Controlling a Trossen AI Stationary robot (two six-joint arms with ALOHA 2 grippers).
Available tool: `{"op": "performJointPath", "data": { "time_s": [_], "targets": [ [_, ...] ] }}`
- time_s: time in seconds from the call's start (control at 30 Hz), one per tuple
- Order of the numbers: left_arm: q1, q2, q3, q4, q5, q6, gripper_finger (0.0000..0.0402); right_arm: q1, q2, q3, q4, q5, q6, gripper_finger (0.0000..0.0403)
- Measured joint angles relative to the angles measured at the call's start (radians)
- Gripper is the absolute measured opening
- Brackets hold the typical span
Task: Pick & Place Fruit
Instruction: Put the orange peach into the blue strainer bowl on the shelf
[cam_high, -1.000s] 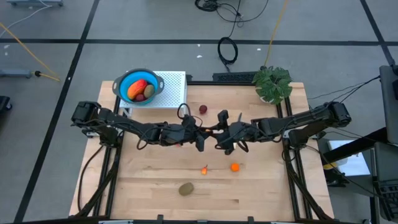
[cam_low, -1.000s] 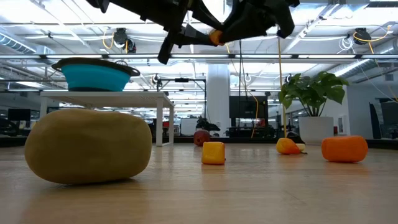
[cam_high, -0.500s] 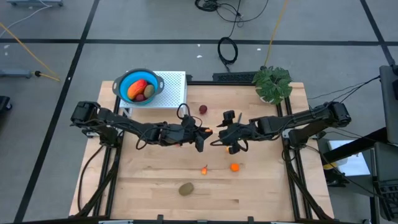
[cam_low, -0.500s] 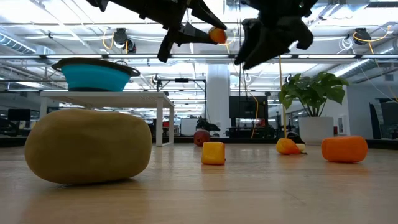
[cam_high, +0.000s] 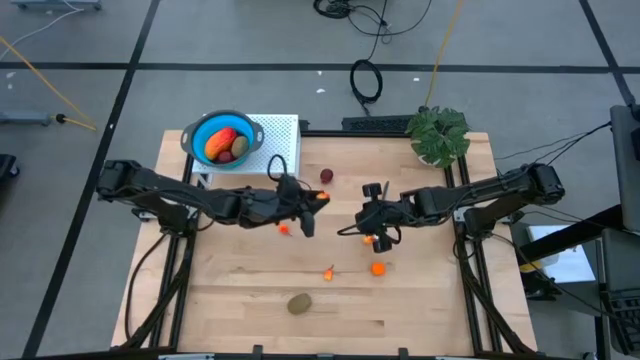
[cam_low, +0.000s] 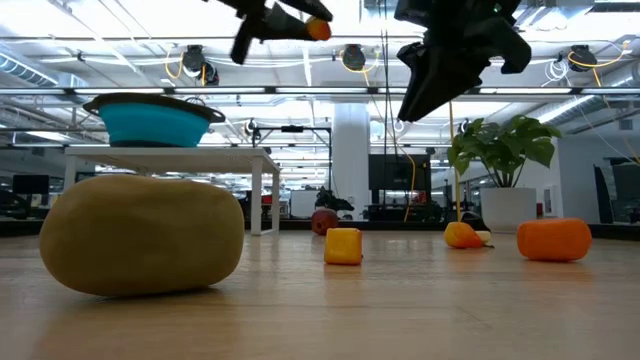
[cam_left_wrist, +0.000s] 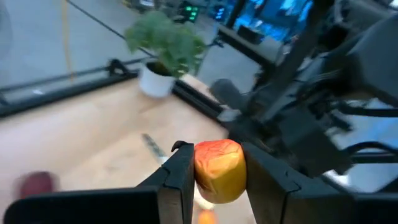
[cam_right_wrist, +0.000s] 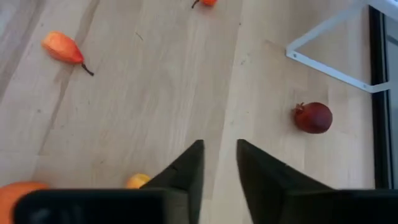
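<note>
**Left gripper carrying fruit; right gripper empty**

High view: left gripper (cam_high: 312, 200) holds an orange fruit piece (cam_high: 322, 197) above the table (cam_high: 250, 290).

Left wrist view: fingers (cam_left_wrist: 180, 171) clamp the piece.

Right wrist view: right gripper (cam_right_wrist: 219, 158) jaws narrowly parted, holding nothing.

The bowl (cam_high: 222, 139) stands on a small stand (cam_high: 276, 147) at the desk's (cam_high: 420, 300) far left corner, with fruit in it. The plant (cam_high: 439, 134) stands at the far right corner. An oval fruit (cam_high: 299, 303) lies near the front edge, two small pieces (cam_high: 377, 268) behind it.
</note>
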Motion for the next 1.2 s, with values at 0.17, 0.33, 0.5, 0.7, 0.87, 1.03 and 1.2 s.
{"op": "performJointPath", "data": {
  "time_s": [0.17,0.33,0.5,0.7,0.87,1.03,1.2],
  "targets": [
    [0.021,-0.095,0.0,-0.145,-0.047,0.041,0.0108,-0.013,0.0,0.0,0.008,-0.069,0.001,0.0017],
    [0.064,-0.186,0.0,-0.293,-0.061,0.06,0.0108,-0.051,0.0,0.0,0.029,-0.187,0.023,0.0007],
    [0.123,-0.274,0.001,-0.418,-0.063,0.062,0.0108,-0.097,-0.012,0.0,0.08,-0.275,0.053,0.0001],
    [0.196,-0.372,0.001,-0.558,-0.06,0.085,0.0108,-0.135,-0.044,0.0,0.136,-0.314,0.083,0.0001],
    [0.257,-0.429,0.0,-0.659,-0.059,0.11,0.0108,-0.156,-0.085,0.0,0.168,-0.338,0.109,0.0001],
    [0.326,-0.468,0.0,-0.764,-0.052,0.133,0.0108,-0.173,-0.13,0.0,0.189,-0.335,0.131,0.0001],
    [0.4,-0.494,0.0,-0.853,-0.05,0.143,0.0108,-0.184,-0.174,0.0,0.198,-0.334,0.143,0.0001]
  ]
}}
